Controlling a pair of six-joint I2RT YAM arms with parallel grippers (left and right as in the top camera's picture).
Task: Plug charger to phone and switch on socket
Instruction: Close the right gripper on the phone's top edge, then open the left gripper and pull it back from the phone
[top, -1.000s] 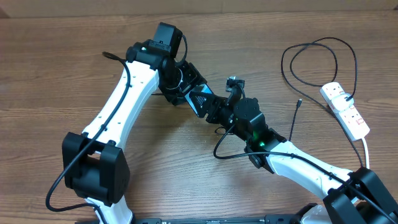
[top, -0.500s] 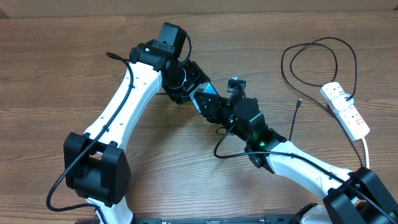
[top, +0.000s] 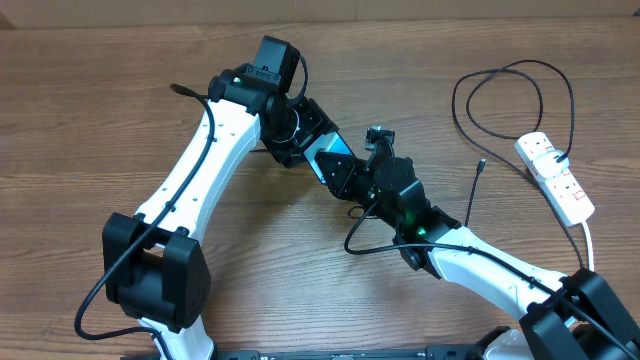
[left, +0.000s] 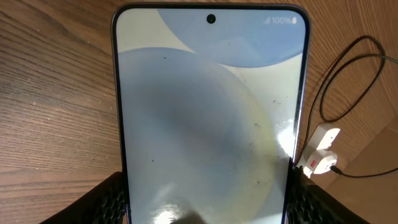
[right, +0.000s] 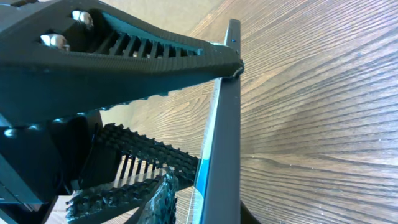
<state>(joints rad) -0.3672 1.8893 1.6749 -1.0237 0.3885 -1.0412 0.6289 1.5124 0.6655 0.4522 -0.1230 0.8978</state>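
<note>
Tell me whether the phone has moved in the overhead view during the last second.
Yes. The phone has shifted slightly right, toward the power strip, which has stayed put.

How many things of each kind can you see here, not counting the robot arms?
Slim dark-framed smartphone with a pale blue screen: 1
Long thin black charger cable: 1
White elongated plastic power strip: 1
Total: 3

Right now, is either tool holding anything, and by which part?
The left tool holds the phone by its two long side edges near the middle. The right tool sits at the phone; a grip there cannot be told.
</note>
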